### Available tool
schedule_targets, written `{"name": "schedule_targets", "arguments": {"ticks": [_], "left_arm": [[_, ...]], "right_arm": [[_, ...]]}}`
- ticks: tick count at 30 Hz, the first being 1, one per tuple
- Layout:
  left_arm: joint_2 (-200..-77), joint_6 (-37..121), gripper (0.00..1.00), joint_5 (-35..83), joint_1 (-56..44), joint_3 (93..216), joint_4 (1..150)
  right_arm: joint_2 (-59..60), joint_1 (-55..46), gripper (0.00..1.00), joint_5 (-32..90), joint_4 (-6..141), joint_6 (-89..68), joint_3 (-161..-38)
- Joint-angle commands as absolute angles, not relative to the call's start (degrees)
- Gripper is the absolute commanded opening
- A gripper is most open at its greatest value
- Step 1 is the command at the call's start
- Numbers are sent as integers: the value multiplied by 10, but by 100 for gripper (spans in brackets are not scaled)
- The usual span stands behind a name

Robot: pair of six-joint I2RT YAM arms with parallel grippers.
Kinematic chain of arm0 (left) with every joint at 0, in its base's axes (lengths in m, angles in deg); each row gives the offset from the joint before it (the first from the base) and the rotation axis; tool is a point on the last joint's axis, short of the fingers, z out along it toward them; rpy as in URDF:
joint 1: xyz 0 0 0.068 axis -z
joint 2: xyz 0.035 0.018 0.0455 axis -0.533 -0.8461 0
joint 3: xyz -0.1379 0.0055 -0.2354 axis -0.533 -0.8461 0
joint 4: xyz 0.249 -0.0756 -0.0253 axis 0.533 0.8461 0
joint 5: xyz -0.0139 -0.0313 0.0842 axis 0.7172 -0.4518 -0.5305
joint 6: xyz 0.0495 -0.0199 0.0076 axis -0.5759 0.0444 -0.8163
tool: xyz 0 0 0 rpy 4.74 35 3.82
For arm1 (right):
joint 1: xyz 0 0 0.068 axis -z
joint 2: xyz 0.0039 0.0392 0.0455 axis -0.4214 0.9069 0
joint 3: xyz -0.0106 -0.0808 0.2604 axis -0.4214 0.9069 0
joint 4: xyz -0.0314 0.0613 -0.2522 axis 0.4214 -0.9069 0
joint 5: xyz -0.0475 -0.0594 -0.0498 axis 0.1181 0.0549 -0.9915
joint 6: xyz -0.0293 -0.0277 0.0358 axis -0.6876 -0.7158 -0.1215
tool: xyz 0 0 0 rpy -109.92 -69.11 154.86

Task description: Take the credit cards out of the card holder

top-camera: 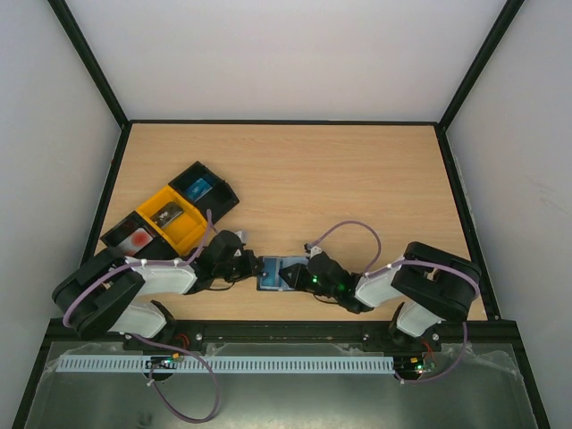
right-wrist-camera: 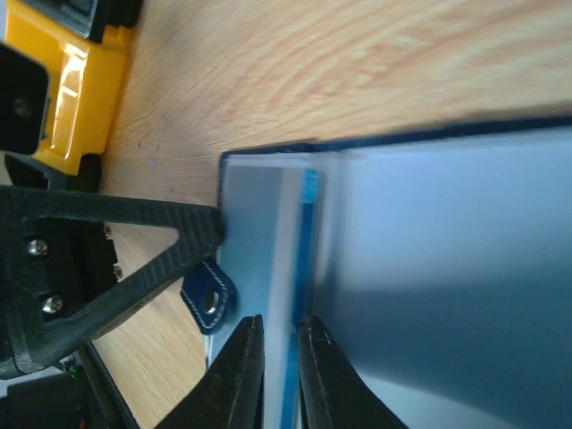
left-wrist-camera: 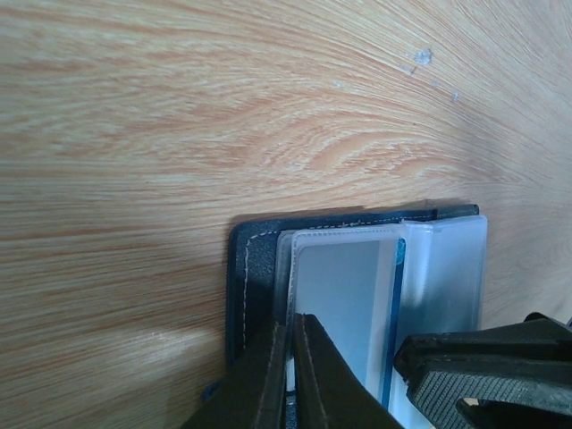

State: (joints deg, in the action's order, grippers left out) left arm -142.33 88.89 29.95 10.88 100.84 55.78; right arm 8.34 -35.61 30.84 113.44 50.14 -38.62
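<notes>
Pinching with the left gripper [left-wrist-camera: 292, 329]: fingers nearly pressed together on the edge of a clear sleeve [left-wrist-camera: 344, 295] of the card holder [left-wrist-camera: 253, 268]. Opening slightly with the right gripper [right-wrist-camera: 279, 329]: fingers on either side of the thin edge of the blue credit card [right-wrist-camera: 308, 214], which pokes out of a sleeve.

Spread open and flat on the wooden table [top-camera: 340, 170], close to its near edge and between the two wrists: the same navy card holder, with a small closure tab [right-wrist-camera: 210, 304] sticking out just below the left finger in the right wrist view.

Farther left and back, apart from the holder, a slanted row of three open trays touching one another: far black tray [top-camera: 204, 188] with something light blue inside, yellow tray [top-camera: 170, 219] with something greyish, near black tray [top-camera: 134, 237] with something reddish.

Pale wood grain throughout, a few small specks [left-wrist-camera: 420, 58] in the left wrist view. Around the table, white walls [top-camera: 286, 54] and black frame bars [top-camera: 89, 63] at the corners.
</notes>
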Motion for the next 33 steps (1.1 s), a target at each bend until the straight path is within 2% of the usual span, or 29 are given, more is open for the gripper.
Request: {"name": "schedule_targets", "arguments": {"ticks": [1,3,17,33], "left_arm": [[-1433,881,6,288,111,999,587],[-1439,881,3,294,111,1000,580],[-1419,885,5,293,112,1002,595],[-1429,893,3,295,112,976,568]], "right_arm": [[108,-353,14,321,1120,509,-418],[113,-353,15,310,1108,518,-419],[74,-353,14,236,983,527,-440],[120,-353,14,280,1076,530,-435]]}}
